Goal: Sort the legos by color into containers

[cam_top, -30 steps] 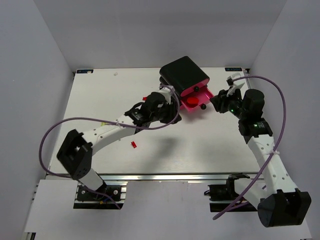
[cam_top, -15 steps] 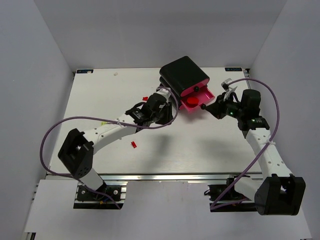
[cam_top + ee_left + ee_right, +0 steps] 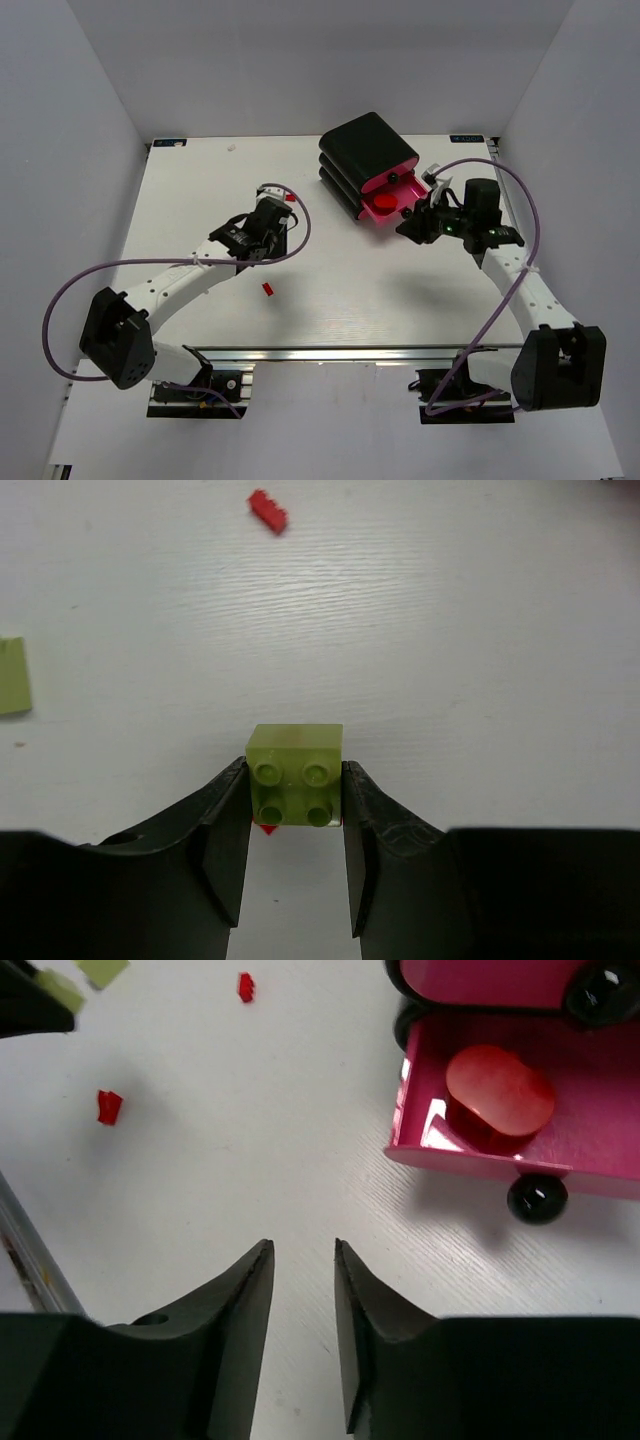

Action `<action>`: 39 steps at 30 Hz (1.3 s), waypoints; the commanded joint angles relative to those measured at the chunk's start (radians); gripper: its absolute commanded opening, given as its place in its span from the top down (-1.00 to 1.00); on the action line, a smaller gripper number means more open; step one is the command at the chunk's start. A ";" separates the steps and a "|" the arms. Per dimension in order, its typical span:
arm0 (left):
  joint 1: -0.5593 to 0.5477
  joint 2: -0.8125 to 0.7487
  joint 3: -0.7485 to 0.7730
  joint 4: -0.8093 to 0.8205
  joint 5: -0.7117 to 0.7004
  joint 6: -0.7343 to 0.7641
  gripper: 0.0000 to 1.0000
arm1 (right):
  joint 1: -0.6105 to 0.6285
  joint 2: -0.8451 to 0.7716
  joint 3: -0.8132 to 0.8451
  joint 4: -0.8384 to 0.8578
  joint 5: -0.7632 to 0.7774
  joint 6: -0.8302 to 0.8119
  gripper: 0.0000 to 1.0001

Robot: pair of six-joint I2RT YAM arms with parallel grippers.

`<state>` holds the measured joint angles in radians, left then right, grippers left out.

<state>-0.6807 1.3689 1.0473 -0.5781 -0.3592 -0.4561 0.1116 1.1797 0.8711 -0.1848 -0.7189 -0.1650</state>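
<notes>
My left gripper point(image 3: 295, 772) is shut on a yellow-green lego point(image 3: 295, 760), studs facing the camera, above the table; a sliver of red shows under its lower edge. In the top view this gripper point(image 3: 262, 228) hangs left of the containers point(image 3: 365, 150), a black cabinet with pink drawers. The middle drawer point(image 3: 415, 1110) is pulled out and holds a rounded red object point(image 3: 498, 1090). My right gripper point(image 3: 302, 1250) stands open and empty over bare table, in front of that drawer point(image 3: 395, 222). Loose red legos point(image 3: 267, 289) point(image 3: 288, 197) lie on the table.
A flat yellow-green piece point(image 3: 12, 676) lies left of the held lego, and a red lego point(image 3: 268, 510) lies ahead of it. The drawers' dark knobs point(image 3: 537, 1198) stick out toward my right gripper. The table's near edge shows at lower left point(image 3: 20, 1240).
My left arm has drawn back to the left, away from the cabinet, still holding the yellow-green lego. My right gripper has moved left and nearer, in front of the open drawer.
</notes>
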 commanded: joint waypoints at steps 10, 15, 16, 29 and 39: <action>0.173 0.111 -0.093 -0.043 -0.047 0.106 1.00 | 0.013 0.138 0.057 0.025 0.397 0.081 0.98; 0.208 0.173 -0.082 -0.003 0.017 0.125 0.90 | 0.016 0.218 0.094 0.039 0.512 0.128 1.00; 0.208 0.179 -0.081 0.000 0.029 0.126 0.90 | 0.017 0.228 0.104 0.042 0.554 0.146 1.00; 0.257 0.213 -0.104 0.046 0.106 0.175 0.20 | 0.104 0.046 -0.009 0.055 -0.122 -0.182 0.46; 0.276 0.205 -0.104 0.035 0.134 0.169 -0.35 | 0.224 0.153 0.098 -0.025 -0.008 -0.272 0.24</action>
<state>-0.4133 1.6176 0.9421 -0.5480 -0.2455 -0.2859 0.3046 1.3052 0.8894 -0.1940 -0.7345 -0.3889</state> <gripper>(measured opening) 0.664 0.373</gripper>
